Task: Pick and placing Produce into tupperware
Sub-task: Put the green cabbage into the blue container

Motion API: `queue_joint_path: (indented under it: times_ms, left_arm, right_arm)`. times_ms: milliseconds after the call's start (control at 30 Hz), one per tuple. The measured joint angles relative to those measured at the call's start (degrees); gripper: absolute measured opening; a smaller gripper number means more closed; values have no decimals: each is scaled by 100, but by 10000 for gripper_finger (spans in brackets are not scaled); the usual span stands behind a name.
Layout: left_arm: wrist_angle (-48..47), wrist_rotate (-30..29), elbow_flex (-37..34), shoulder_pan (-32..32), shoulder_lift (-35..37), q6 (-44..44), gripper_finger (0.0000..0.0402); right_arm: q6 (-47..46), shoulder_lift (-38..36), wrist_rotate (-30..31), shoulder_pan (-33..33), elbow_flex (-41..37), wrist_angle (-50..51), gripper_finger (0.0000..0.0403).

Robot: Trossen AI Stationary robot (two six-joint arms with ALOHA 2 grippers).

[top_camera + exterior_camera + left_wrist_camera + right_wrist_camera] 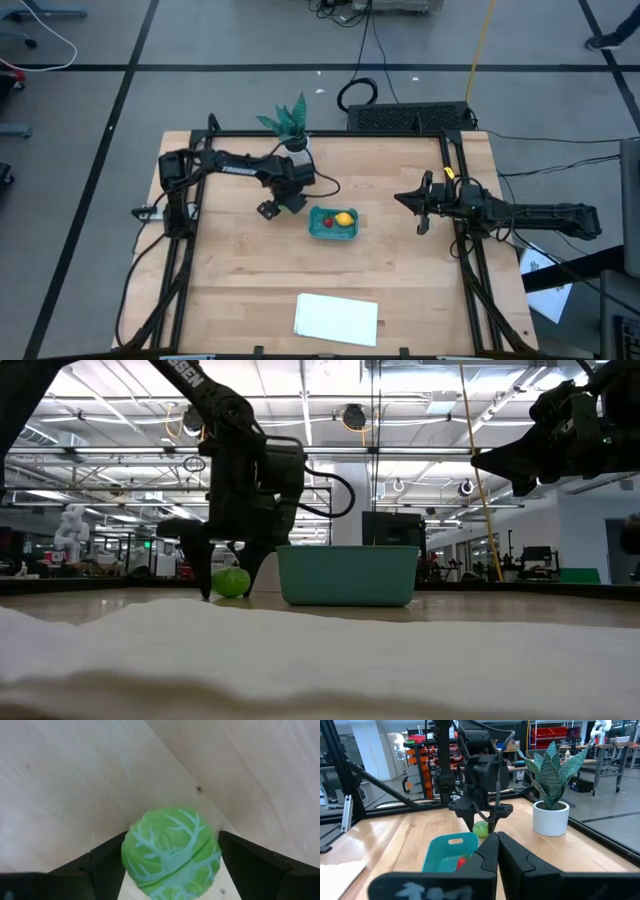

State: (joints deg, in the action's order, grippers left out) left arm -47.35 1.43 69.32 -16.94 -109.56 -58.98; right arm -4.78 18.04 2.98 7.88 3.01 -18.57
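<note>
The round green piece [170,852], veined like a cabbage, rests on the wooden table just left of the teal tupperware [333,229]. My left gripper [280,207] points down over it, open. Its fingers [197,565] stand on either side of the piece, and I see no gap. From above, the gripper hides most of the green piece. The red piece [326,221] and the yellow piece [344,219] lie inside the tupperware. My right gripper [418,205] hangs level and shut above the table's right side, holding nothing.
A green plant in a white pot [293,125] stands at the far edge, close behind my left arm. A flat white sheet [337,318] lies near the front edge. Bare wood lies between the tupperware and my right gripper.
</note>
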Motion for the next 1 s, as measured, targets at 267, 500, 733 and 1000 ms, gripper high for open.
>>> queue_joint_path:
  times_ms: [267, 500, 733, 1000]
  left_arm:
    - [-24, -127, 63, 121, 77, 84, 310]
    - [151, 20, 72, 132, 197, 92, 310]
    - [98, 212, 68, 132, 246, 345, 310]
    - [16, 116, 68, 277, 247, -58, 310]
  right_arm:
    - [4, 0, 2, 0, -2, 15, 0]
    - [4, 0, 2, 2, 0, 15, 0]
    - [-8, -2, 2, 2, 0, 45, 0]
    - [-7, -2, 2, 2, 0, 46, 0]
